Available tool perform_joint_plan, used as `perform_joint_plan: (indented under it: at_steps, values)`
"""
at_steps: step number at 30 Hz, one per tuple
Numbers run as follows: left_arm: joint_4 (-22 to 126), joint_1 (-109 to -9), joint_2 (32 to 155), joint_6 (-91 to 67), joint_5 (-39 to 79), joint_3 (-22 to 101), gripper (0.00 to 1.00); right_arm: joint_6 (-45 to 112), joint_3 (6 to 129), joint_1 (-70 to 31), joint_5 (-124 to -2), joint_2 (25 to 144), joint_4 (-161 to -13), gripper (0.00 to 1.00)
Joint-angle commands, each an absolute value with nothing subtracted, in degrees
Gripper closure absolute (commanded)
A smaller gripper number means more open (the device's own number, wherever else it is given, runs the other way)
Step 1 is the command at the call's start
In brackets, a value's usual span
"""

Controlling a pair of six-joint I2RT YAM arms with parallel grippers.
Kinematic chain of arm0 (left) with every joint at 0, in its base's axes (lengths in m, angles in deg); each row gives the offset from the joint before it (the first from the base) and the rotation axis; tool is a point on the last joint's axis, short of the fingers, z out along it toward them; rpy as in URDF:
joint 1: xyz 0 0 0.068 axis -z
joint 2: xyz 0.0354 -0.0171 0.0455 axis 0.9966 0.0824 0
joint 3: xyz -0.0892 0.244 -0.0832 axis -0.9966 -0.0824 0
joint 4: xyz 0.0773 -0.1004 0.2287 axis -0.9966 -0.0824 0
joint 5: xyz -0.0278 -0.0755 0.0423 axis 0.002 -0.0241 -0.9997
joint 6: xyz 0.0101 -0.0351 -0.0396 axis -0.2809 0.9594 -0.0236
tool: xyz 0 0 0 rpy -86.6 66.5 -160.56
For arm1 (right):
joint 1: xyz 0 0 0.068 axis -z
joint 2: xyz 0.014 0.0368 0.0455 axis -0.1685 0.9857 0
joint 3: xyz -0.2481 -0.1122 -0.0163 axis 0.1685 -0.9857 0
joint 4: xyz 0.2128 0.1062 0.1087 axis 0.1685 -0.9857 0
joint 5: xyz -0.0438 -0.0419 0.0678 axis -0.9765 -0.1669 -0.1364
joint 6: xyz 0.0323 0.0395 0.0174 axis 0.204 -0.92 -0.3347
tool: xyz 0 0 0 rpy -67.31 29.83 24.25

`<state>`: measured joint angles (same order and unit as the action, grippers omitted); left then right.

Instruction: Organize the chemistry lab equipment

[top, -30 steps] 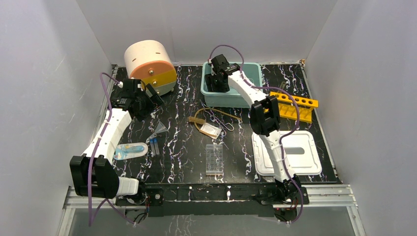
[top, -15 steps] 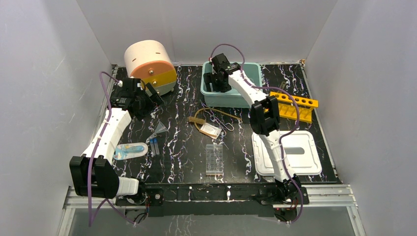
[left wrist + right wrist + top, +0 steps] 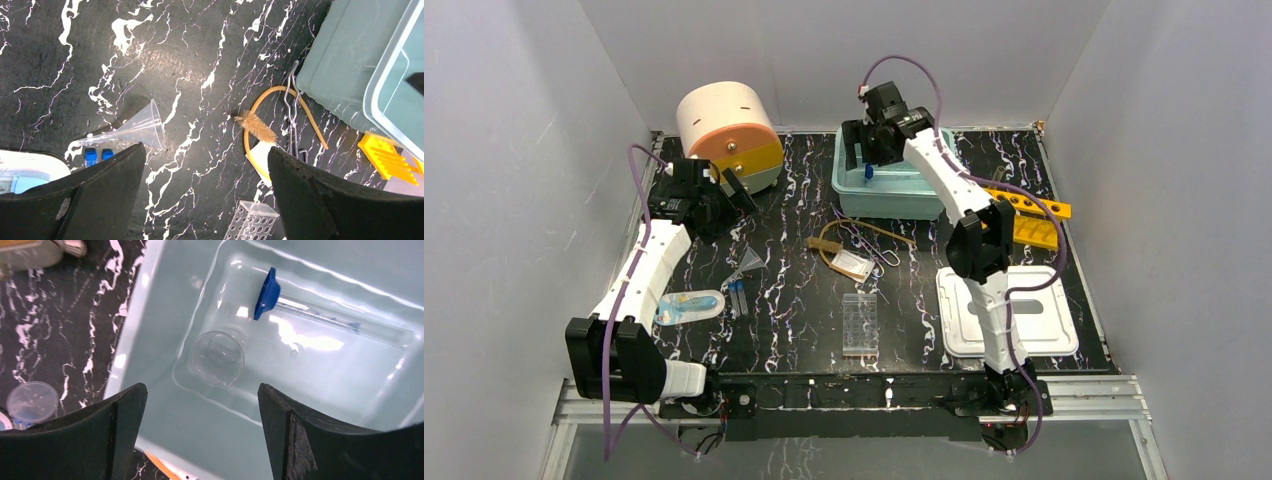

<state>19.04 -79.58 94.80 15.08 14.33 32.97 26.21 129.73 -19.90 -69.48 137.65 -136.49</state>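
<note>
My right gripper (image 3: 861, 158) hangs open and empty over the teal bin (image 3: 894, 205). In the right wrist view my gripper (image 3: 202, 387) is above the little clear beaker (image 3: 217, 352) and the blue-footed cylinder (image 3: 320, 315), both lying in the bin (image 3: 165, 405). My left gripper (image 3: 736, 198) is open and empty, held above the table. Below it (image 3: 206, 150) lie the clear funnel (image 3: 140, 127), two blue-capped tubes (image 3: 97, 155), a brush (image 3: 257, 127), the tan-looped tag (image 3: 849, 262), the metal tongs (image 3: 291, 115) and the clear well plate (image 3: 860, 322).
The cream-and-orange drum (image 3: 729, 135) stands at the back left. The yellow rack (image 3: 1029, 215) and a white lid (image 3: 1009, 310) are on the right. A clear packet (image 3: 689, 305) lies front left. The clear funnel lies to the left of the bin.
My right gripper has risen out of the bin. The blue-footed cylinder now shows lying in the bin. The left arm has not moved.
</note>
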Motion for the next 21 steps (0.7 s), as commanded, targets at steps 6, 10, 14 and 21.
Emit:
perform_joint_plan:
  at_steps: [6,10,14,21]
  values:
    - [19.90,-80.00,92.65,13.79,18.22,33.86,0.08,27.48,122.61,-19.37,-69.27,121.26,-133.05,0.16]
    - [22.00,-79.89,92.57,15.06,21.76,32.28,0.10,30.94,107.09,-19.66,-65.63,111.76,-126.84,0.30]
    - [23.27,-79.73,92.56,16.39,22.99,31.01,0.13,34.52,92.06,-22.81,-65.28,102.69,-120.07,0.35]
    - [23.03,-79.65,92.01,17.14,20.88,30.61,0.15,42.51,77.36,-33.68,-68.96,98.19,-117.01,0.49]
